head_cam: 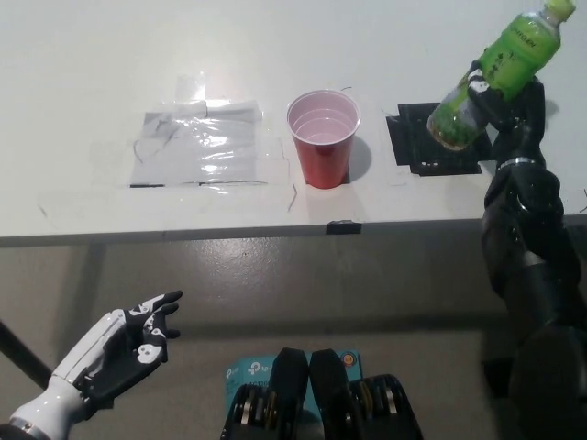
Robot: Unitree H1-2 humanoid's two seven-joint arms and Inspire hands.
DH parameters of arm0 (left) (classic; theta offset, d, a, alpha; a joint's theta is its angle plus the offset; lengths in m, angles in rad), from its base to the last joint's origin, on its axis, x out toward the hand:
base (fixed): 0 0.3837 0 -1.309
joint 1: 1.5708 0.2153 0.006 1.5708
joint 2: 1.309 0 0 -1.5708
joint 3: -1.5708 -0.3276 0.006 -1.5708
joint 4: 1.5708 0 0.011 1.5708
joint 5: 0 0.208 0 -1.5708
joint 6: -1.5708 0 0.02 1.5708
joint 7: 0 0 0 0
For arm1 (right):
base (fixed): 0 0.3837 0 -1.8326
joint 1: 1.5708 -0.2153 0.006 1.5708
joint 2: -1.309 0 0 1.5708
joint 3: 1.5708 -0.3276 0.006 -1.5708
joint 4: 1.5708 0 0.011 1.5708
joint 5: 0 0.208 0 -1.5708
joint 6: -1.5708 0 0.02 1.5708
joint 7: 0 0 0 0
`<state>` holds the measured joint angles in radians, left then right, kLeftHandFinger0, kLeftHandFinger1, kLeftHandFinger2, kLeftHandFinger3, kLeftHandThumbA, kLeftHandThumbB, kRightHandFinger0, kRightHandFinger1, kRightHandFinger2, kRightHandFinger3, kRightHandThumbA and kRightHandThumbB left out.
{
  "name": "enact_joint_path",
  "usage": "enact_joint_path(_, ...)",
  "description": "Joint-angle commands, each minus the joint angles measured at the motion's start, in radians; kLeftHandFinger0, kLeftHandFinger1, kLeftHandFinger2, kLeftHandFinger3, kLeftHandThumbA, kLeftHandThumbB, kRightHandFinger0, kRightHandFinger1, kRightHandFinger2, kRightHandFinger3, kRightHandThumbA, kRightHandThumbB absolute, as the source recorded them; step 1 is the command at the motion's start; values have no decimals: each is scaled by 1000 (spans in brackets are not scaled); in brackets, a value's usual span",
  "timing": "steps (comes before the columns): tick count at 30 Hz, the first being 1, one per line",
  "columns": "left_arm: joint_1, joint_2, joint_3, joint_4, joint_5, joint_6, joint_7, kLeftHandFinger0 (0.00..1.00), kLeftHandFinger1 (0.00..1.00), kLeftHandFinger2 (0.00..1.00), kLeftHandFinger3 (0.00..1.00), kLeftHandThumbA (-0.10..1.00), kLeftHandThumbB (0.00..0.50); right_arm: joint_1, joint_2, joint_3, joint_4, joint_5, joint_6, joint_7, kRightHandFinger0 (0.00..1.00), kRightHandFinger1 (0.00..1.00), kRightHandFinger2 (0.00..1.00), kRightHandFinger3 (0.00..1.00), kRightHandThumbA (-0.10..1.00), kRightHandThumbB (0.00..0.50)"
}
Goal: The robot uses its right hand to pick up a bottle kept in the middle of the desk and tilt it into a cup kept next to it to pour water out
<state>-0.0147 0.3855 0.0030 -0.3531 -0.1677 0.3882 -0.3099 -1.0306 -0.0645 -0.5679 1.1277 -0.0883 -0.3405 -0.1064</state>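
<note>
A green bottle (495, 78) is held above the desk at the right, over a black taped square (431, 139). It leans with its cap toward the upper right, away from the cup. My black right hand (510, 103) is shut on the bottle's lower half. The red cup (323, 137) stands upright in the middle of the white desk (275, 37), left of the bottle, with liquid showing inside. My white left hand (124, 346) rests open below the desk edge at the lower left.
A patch of clear tape (197, 142) lies on the desk left of the cup. A small dark tape mark (343, 226) sits on the desk's front edge. Grey floor shows below the desk.
</note>
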Motion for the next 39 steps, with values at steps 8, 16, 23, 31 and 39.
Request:
enact_joint_path(8,-35,39,0,-45,20,-42,-20,884,1000,1000,1000,735,153,-33,-99,296,-85,-53,-130,-31,0,0,0,247,-100,10)
enact_joint_path(16,-45,46,5,-38,18,-48,-26,878,1000,1000,1000,728,142,-31,-186,528,-90,-144,-130,-121,0,0,0,244,-100,81)
enact_joint_path(23,-50,50,5,-40,19,-48,-28,914,1000,1000,1000,740,129,-17,-194,608,-60,-139,-130,-189,0,0,134,236,-100,101)
enact_joint_path(31,-48,52,10,-41,13,-52,-29,909,1000,1000,1000,747,131,12,-157,589,-12,-101,-130,-236,0,0,0,268,-100,65)
enact_joint_path(39,-45,55,14,-48,18,-46,-27,903,1000,1000,1000,762,132,39,-130,535,-10,-44,-130,-263,0,0,3,286,-100,102)
